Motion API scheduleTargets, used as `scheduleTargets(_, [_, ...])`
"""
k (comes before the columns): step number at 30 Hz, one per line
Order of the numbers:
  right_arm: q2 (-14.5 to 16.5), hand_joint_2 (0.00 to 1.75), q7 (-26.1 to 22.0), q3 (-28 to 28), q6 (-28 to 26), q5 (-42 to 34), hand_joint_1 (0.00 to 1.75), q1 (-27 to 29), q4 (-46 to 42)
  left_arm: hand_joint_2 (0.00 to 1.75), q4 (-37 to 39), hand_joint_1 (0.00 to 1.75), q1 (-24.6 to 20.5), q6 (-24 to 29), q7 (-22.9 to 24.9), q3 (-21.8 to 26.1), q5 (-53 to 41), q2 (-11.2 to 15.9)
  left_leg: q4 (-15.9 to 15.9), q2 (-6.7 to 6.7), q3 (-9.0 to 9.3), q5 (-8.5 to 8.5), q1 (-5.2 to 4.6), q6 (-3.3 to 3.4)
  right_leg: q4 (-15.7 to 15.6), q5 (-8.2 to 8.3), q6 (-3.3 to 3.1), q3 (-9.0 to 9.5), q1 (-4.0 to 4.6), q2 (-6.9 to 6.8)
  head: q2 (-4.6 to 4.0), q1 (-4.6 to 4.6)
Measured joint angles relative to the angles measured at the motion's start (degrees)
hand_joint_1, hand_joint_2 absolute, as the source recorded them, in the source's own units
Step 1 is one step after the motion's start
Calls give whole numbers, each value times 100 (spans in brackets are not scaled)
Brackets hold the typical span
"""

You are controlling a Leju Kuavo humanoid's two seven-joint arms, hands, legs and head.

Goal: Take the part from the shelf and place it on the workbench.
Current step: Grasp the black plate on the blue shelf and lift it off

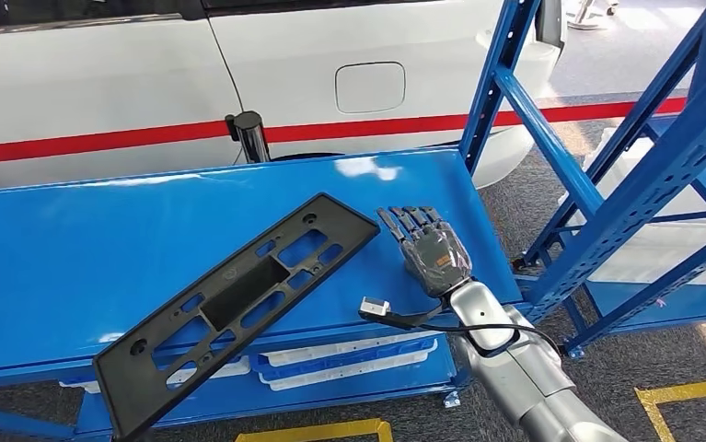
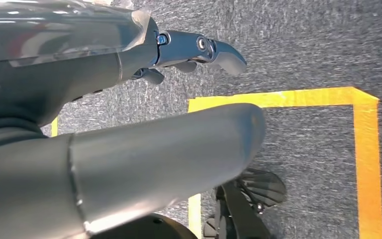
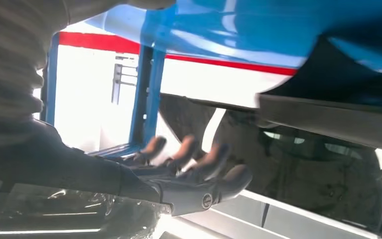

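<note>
One long black plastic panel with cut-out slots (image 1: 238, 299) is seen up in the air above the glossy blue metal counter (image 1: 73, 249), its long axis run diagonally from the near left, where one end overhangs the counter's front edge, up to the far right. The robot's right hand (image 1: 430, 247) is held just beside the panel's far right end, apart from it, fingers spread and straight, nothing gripped. The panel is thus placed to the left of that hand and nearer to it than to the other. The left hand (image 2: 198, 52) is seen hanging over grey carpet marked with yellow tape (image 2: 363, 149), fingers loosely curled, nothing held. The placing is judged not yet done. A blue shelf frame (image 1: 607, 203) is seen at right.
</note>
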Motion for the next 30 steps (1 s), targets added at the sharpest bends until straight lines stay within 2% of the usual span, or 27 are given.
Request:
scheduleTargets(1, [3,175,-4,0,0,-2,0,-8,-5,0,0,0,-1,0,5,0,1,2,3,-2,9,-15,-6,27,-13,3,-36,22,1,5,0,-10])
scheduleTargets(3, [7,175,-7,0,0,-2,0,-22,-9,0,0,0,3,0,15,1,2,4,-13,12,33,-19,6,93,-14,1,-60,34,4,17,0,-22])
scheduleTargets(4, [5,175,-8,0,0,-2,0,-26,-9,0,0,0,3,0,18,1,2,5,-28,19,48,-21,12,90,-14,-5,-70,38,14,22,0,-23])
scheduleTargets(7, [5,175,-9,0,11,-2,0,-29,-11,0,0,0,2,1,17,1,-2,5,-70,32,88,-27,19,66,-14,-27,-103,51,28,28,0,-24])
scheduleTargets(11, [4,175,-9,0,23,-2,0,-29,-11,0,0,0,3,41,1,1,-21,2,-97,35,110,-31,31,-36,-12,-41,-126,60,44,28,0,-22])
scheduleTargets(15, [-3,175,-9,0,25,-2,0,-29,-14,0,0,0,3,52,-2,1,-37,1,-100,38,112,-30,35,-98,-10,-43,-130,61,48,29,0,-21])
scheduleTargets(30, [-11,175,-9,0,26,-2,0,-30,-15,0,0,0,3,52,-4,1,-58,1,-98,38,121,-36,-19,-97,-14,-44,-128,63,38,28,0,-19])
